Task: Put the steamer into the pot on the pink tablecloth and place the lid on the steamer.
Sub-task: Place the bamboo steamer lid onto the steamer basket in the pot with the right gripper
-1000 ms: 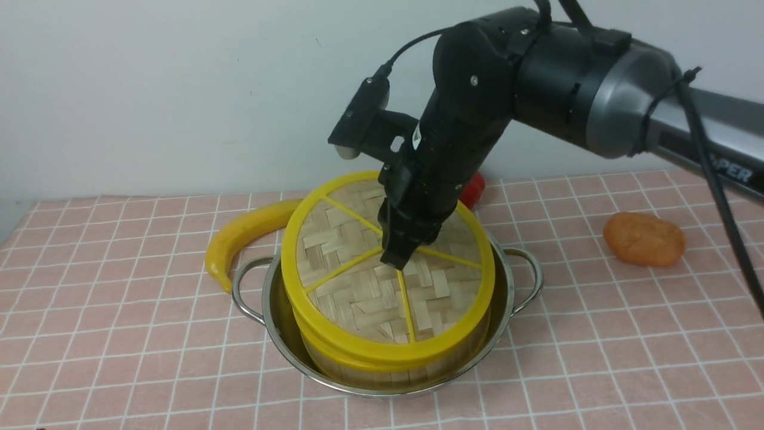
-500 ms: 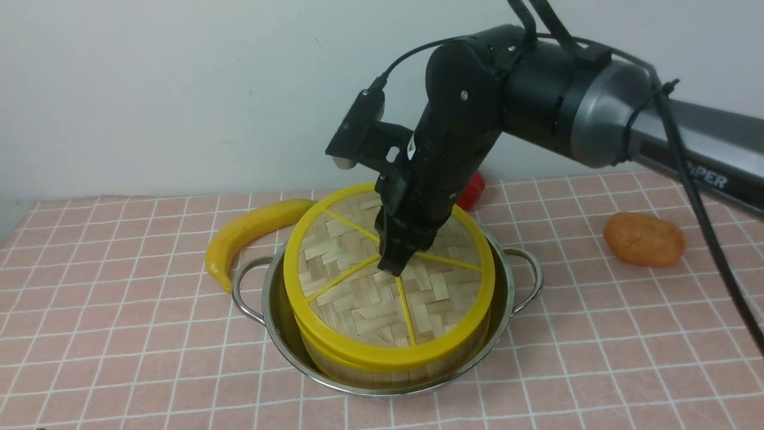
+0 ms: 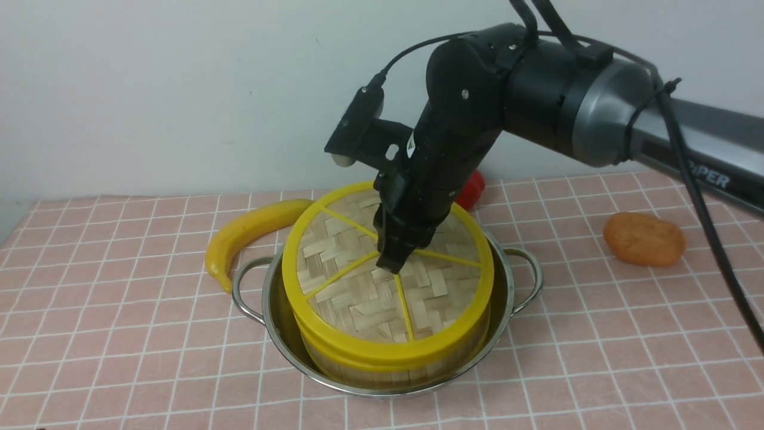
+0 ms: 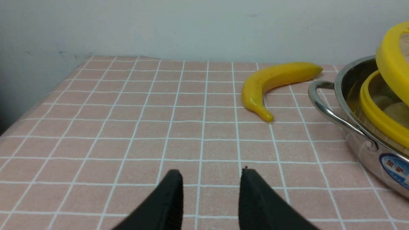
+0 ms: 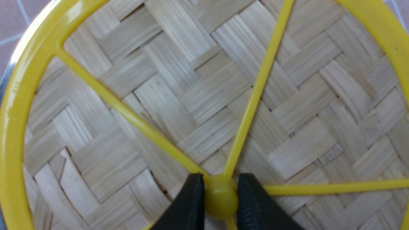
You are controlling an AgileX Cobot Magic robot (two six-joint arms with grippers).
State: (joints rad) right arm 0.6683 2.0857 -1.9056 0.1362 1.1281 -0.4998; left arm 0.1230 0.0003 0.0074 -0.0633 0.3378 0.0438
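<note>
Front view: pinching the flat woven-bamboo yellow-rimmed lid (image 3: 358, 292) by its hub with the right fingers (image 3: 391, 258), tilted on the bamboo steamer (image 3: 388, 373) in the steel pot (image 3: 280, 322) on the pink gridded tablecloth (image 3: 119, 310); showing "PIPER" (image 3: 711, 178) along the arm. Left wrist view: holding the left fingers (image 4: 171, 198) apart, empty; showing a blurred blue pot sticker (image 4: 394, 167). Right wrist view: squeezing that hub.

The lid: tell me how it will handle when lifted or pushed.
Probably stiff: the lid shows no sag though the right gripper pinches only its hub. Likely light: thin woven bamboo. Could slide: it sits tilted above the steamer rim.
</note>
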